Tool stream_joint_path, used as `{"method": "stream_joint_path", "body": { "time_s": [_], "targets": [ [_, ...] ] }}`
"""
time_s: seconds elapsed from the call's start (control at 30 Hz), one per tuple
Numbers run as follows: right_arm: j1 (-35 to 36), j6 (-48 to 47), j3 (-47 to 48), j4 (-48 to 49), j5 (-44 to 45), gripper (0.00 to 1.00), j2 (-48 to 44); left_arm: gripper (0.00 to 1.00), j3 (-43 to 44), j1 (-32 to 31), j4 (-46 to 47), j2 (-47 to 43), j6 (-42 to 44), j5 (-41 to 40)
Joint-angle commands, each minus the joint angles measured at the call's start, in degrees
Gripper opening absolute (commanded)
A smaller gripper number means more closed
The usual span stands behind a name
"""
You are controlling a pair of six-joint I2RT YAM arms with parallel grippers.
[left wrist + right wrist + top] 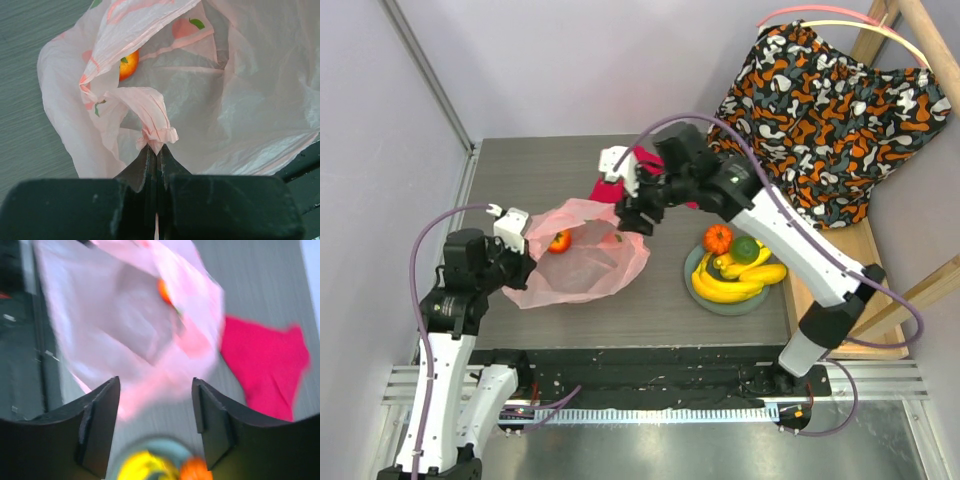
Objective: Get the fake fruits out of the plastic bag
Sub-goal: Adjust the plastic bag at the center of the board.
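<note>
The pale-pink plastic bag (585, 262) lies on the table, its mouth held up. My left gripper (527, 250) is shut on a bunched handle of the bag (156, 134). An orange-red fruit (559, 241) sits inside the bag and shows in the left wrist view (128, 65). My right gripper (633, 214) hovers open and empty over the bag's right edge; in its blurred view (156, 405) the bag (120, 325) lies ahead of it. Yellow bananas (735, 283), an orange fruit (718, 238) and a green fruit (748, 250) lie on the grey-green plate (695, 262).
A red cloth (620, 178) lies behind the bag, partly under the right arm, and shows in the right wrist view (265, 365). A patterned orange-and-black cloth (830, 120) hangs over a wooden frame at the right. Purple walls close the back and left.
</note>
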Motion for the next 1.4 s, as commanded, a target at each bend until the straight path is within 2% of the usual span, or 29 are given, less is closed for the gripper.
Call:
{"method": "stream_joint_path", "body": {
  "time_s": [0.0,0.1,0.3,0.37,0.43,0.5,0.57,0.63,0.7,0.73,0.83,0.9,1.0,1.13,1.2,1.23,1.27,1.3,1.37],
  "targets": [
    [5.1,4.2,5.1,2.6,-5.5,0.59,7.8,0.00,3.2,0.2,-2.1,-0.8,-1.6,-0.7],
    [7.0,3.3,7.2,3.2,-8.6,0.51,12.9,0.00,4.6,0.2,-2.8,-0.6,-2.7,-1.6],
    [10.5,5.9,10.6,4.7,-12.0,0.45,22.6,0.00,4.3,0.2,-1.0,-0.4,-7.1,0.0],
    [10.9,9.1,10.0,6.5,-10.4,0.45,25.1,0.00,4.3,0.6,0.0,0.0,-10.8,1.0],
    [10.7,10.8,7.3,7.7,-1.0,0.45,26.2,0.00,5.1,1.0,0.2,-0.3,-11.9,1.9],
    [10.4,10.0,2.2,8.4,4.3,0.45,23.0,0.00,6.1,1.0,-0.8,-0.4,-12.6,2.5],
    [9.8,9.2,-7.2,7.5,8.0,0.45,18.9,0.00,8.1,1.0,-3.1,-0.7,-12.0,4.3],
    [9.9,8.9,-18.0,6.5,9.8,0.46,9.5,0.00,10.3,1.0,-5.2,-1.0,-10.3,8.3],
    [9.9,9.9,-23.9,3.8,10.3,0.47,0.2,0.00,11.8,1.1,-8.9,-2.0,-5.0,11.2],
    [9.8,9.9,-28.5,2.6,10.4,0.47,-2.9,0.00,12.6,1.0,-10.1,-2.5,-3.9,12.0],
    [10.2,8.9,-34.0,0.5,11.5,0.47,-9.5,0.00,12.0,0.9,-12.5,-5.3,-1.2,15.6],
    [10.1,8.7,-33.5,1.8,11.7,0.48,-9.1,0.00,10.8,1.0,-11.8,-6.0,-2.4,17.9],
    [10.4,8.4,-27.9,5.8,9.8,0.51,-3.9,0.00,9.8,0.9,-9.7,-3.6,-2.7,18.9],
    [10.7,8.8,-16.4,6.5,6.1,0.54,6.6,0.00,10.1,0.9,-9.8,0.1,-3.4,18.4],
    [10.7,10.4,-14.0,7.5,5.4,0.56,11.2,0.00,9.8,0.9,-9.4,0.3,-3.7,17.8],
    [10.7,12.7,-12.6,8.0,5.6,0.59,12.5,0.00,9.6,0.9,-8.7,-0.1,-4.1,17.5],
    [10.7,13.5,-12.1,9.1,5.6,0.67,14.4,0.00,9.5,0.9,-8.2,-0.4,-4.2,17.3],
    [10.6,14.9,-11.9,10.0,6.0,0.70,15.1,0.00,9.2,0.9,-7.6,-0.7,-4.4,17.0],
    [10.7,18.0,-11.5,12.0,9.8,0.79,16.4,0.00,8.6,0.9,-6.8,-1.4,-4.6,16.3]
  ]
}}
